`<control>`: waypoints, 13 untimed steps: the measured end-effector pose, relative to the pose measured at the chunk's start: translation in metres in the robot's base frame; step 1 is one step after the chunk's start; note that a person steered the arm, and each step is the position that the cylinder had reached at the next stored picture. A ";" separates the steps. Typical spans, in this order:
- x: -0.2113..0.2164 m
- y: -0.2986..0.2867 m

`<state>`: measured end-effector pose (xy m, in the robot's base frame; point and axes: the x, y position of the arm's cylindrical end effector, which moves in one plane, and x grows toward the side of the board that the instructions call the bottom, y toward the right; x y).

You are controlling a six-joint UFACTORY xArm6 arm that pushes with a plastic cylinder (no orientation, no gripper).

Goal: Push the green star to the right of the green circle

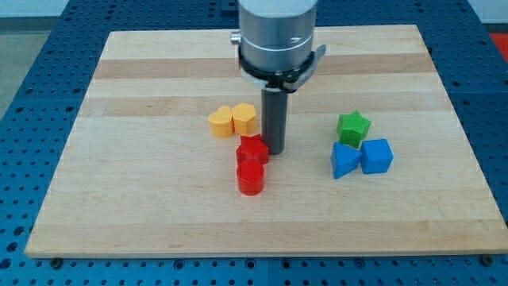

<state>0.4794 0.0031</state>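
1. Left of centre on the surface [119, 199]: yellow blocks [232, 120], red star [253, 148], red cylinder [250, 178].
2. My tip [275, 150] touches the red star; no claw exists.
3. Green star [353, 126] sits rightward above blue blocks [361, 157]; green circle seemingly hidden.

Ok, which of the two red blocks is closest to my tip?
The upper red block, the star-like one: it sits right beside my tip, on its left in the view. The red cylinder lies below it, farther off.
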 end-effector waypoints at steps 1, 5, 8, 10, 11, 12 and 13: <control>0.007 -0.008; -0.010 0.060; -0.013 0.107; -0.027 0.133; -0.051 0.148; -0.071 0.149; -0.062 0.147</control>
<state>0.4174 0.1505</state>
